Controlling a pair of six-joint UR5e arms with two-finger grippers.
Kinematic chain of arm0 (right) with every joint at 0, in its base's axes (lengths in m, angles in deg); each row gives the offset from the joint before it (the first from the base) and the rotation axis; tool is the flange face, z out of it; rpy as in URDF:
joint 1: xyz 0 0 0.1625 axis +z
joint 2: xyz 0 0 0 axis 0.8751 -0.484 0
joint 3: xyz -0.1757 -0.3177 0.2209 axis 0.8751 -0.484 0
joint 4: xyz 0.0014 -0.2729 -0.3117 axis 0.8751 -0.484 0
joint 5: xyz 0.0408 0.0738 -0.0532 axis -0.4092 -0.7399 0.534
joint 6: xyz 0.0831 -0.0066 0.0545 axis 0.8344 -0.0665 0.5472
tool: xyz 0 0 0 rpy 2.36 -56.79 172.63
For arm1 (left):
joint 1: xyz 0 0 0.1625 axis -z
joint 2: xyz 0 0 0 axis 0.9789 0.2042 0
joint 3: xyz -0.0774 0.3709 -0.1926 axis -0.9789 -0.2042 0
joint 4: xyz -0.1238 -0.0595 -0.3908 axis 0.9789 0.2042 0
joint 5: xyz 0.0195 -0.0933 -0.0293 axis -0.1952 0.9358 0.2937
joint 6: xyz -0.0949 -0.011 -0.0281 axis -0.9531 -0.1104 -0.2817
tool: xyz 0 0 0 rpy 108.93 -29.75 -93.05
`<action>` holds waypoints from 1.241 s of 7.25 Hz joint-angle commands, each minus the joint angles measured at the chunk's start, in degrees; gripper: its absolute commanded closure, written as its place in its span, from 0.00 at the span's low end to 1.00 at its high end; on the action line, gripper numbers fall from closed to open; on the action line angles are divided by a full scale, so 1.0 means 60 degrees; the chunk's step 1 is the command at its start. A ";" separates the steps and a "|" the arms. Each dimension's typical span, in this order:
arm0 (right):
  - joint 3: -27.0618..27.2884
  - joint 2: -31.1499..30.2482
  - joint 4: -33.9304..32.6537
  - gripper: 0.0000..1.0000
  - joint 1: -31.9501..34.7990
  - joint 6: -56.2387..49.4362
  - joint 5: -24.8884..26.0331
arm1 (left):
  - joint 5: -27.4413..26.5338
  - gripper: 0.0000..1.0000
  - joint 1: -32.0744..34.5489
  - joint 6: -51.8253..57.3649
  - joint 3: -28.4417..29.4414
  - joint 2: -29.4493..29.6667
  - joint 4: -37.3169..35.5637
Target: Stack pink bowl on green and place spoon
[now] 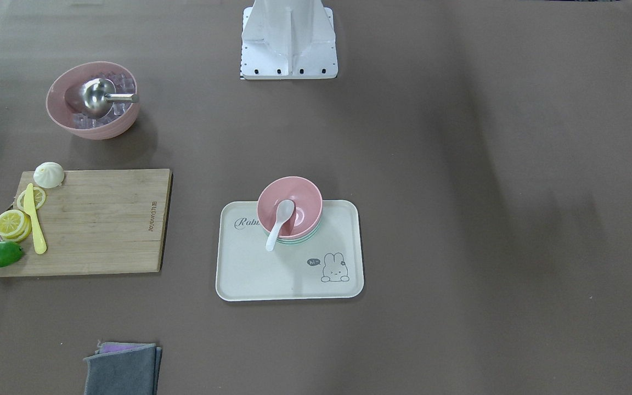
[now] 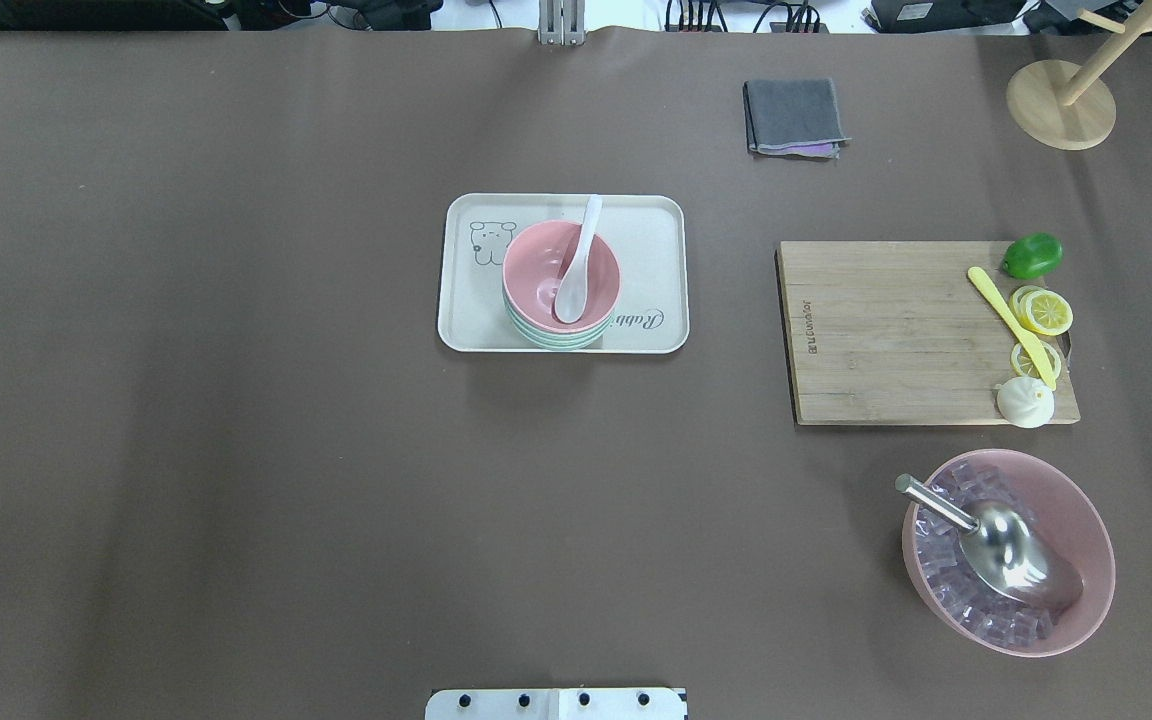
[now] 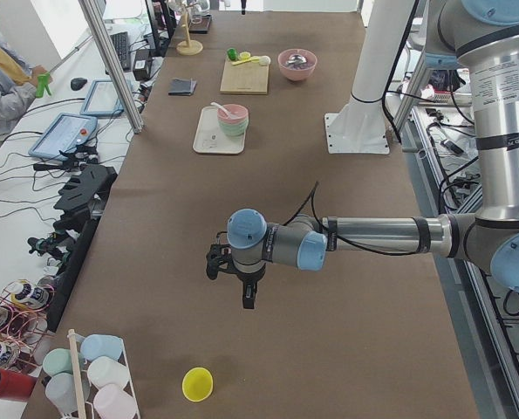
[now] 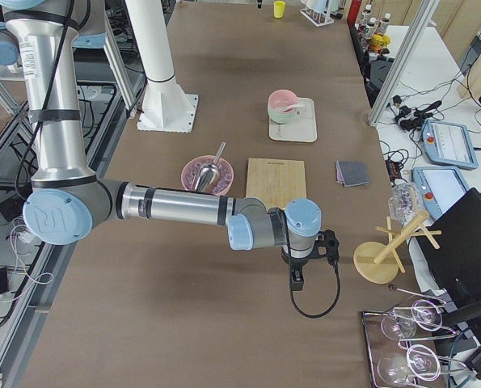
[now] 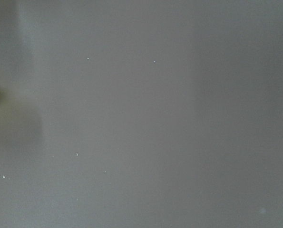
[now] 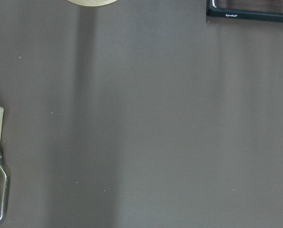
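— Where's the pink bowl (image 1: 305, 202)?
— On the tray (image 1: 250, 271), nested in the green bowl (image 2: 548, 342). The spoon (image 1: 278, 224) lies in it, handle over the rim.
— Your grip?
— My left end effector (image 3: 248, 299) and right end effector (image 4: 295, 281) hang over the table (image 1: 458, 247), well apart from the tray. How open they are, I cannot tell.

The left arm (image 3: 372, 234) and right arm (image 4: 171, 202) consist of silver-grey metal tubes joined by grey cylindrical joints with light-blue round caps. The large blue cap (image 4: 56, 217) on the right arm carries a pale "UR" mark. A thin black cable (image 3: 316, 196) arcs at 12 o'clock of the left wrist. A black cable loop (image 4: 317, 303) hangs at 6 o'clock of the right wrist. The left gripper (image 3: 249, 297) and right gripper (image 4: 295, 279) are black. The white pedestal column (image 3: 377, 61) sits on a white base plate (image 1: 288, 60) with dark screws along its 6 o'clock edge.
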 commanded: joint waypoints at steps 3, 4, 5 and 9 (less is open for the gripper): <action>0.0099 0.0062 -0.0243 0.00 -0.0159 -0.0010 -0.0008 | 0.0198 0.02 0.0235 -0.0146 0.0296 0.0081 -0.0108; 0.0114 0.0120 -0.0303 0.00 -0.0248 -0.0010 0.0065 | 0.0198 0.02 0.0235 -0.0146 0.0412 0.0066 -0.0050; 0.0099 0.0106 -0.0303 0.00 -0.0365 -0.0024 0.0138 | 0.0198 0.02 0.0235 -0.0117 0.0428 0.0080 0.0023; 0.0114 0.0106 -0.0318 0.00 -0.0425 -0.0098 0.0241 | 0.0111 0.02 0.0235 -0.0014 0.0370 0.0154 0.0053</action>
